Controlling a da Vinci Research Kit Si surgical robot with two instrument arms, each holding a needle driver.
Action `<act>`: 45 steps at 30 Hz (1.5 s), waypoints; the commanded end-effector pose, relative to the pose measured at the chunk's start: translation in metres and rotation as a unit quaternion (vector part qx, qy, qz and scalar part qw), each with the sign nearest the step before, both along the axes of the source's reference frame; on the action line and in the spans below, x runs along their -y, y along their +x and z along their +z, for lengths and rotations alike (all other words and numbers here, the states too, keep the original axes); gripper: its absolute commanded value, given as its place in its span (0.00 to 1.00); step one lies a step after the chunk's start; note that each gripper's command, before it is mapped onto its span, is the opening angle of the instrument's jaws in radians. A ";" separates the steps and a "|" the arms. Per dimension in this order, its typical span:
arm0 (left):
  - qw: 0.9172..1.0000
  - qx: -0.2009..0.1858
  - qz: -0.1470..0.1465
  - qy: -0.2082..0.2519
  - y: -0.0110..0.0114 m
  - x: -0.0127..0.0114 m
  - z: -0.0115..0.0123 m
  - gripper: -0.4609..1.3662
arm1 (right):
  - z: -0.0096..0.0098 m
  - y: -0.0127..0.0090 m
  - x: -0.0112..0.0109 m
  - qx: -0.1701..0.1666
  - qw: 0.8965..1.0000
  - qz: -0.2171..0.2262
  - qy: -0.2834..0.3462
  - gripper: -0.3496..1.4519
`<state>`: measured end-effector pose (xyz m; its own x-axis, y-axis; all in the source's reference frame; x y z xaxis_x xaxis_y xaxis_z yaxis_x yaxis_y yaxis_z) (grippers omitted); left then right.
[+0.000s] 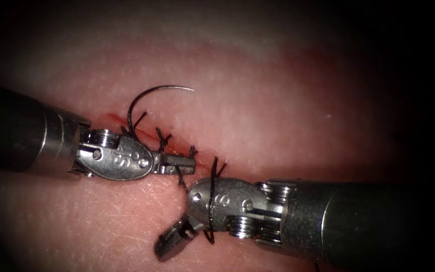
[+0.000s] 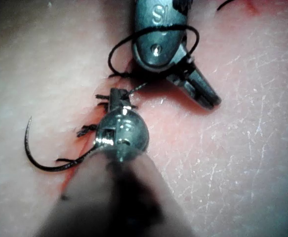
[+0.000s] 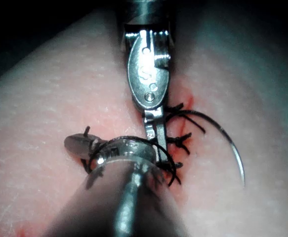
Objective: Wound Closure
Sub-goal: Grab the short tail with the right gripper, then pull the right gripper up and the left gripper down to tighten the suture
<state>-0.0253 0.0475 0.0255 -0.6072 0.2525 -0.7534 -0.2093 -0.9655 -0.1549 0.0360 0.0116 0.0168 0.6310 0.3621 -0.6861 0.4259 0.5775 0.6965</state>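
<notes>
endoscope view, left to right: one left tool lies along the cut, its jaws closed, seemingly on the thread at their tip. one curved needle lies free on the tissue above that tool, held by neither, its point to the right, its tail end by the cut. three knotted stitches with short cut ends cross the cut. one right tool has one loop of thread wound around its wrist; its jaws are slightly apart, holding nothing. red fluid stains the cut.
</notes>
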 end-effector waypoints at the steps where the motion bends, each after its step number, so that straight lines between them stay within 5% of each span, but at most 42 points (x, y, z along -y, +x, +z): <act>1: 1.000 0.001 -0.002 0.000 0.0001 0.0001 -0.0002 0.06 | -0.0001 -0.0002 -0.0001 -0.005 1.000 0.008 0.003 0.00; 12: 1.000 -0.003 0.004 -0.005 0.0027 0.0028 -0.0033 0.06 | -0.0009 -0.0016 -0.0026 -0.042 0.997 0.059 0.028 0.00; 22: 1.000 -0.015 0.008 -0.012 0.0042 0.0051 -0.0058 0.06 | 0.0007 -0.0053 -0.0050 -0.042 0.995 0.090 0.024 0.00; 45: 0.999 -0.023 0.019 -0.024 0.0066 0.0109 -0.0126 0.06 | 0.0023 -0.0080 -0.0082 -0.026 0.993 0.115 0.022 0.00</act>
